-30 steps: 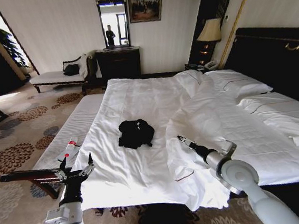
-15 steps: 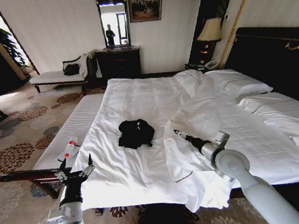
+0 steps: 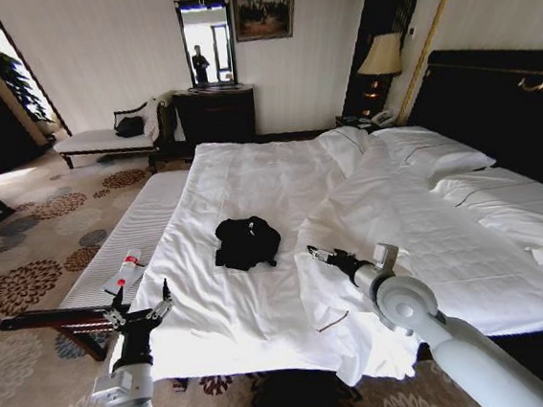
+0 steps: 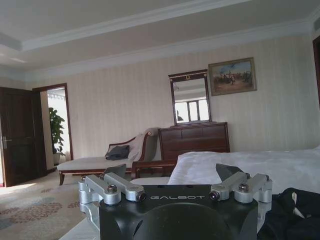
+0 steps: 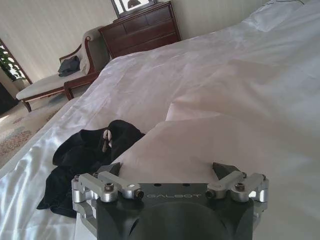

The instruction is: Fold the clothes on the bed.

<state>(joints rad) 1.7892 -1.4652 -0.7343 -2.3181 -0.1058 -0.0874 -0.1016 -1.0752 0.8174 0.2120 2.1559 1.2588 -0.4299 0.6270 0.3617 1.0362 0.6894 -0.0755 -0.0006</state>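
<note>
While the black T-shirt (image 3: 246, 241) lies crumpled near the middle of the bed (image 3: 250, 181), no fold has been started. At the left, the left gripper (image 3: 138, 300) is held with its fingers spread apart, off the near left corner of the mattress, beside the narrow bench (image 3: 126, 241). At the right, the right gripper (image 3: 316, 252) is positioned over the white duvet (image 3: 410, 238), just right of the shirt, its fingers parted. An approach is judged to be in hand; spreading the garment flat is required next.
</note>
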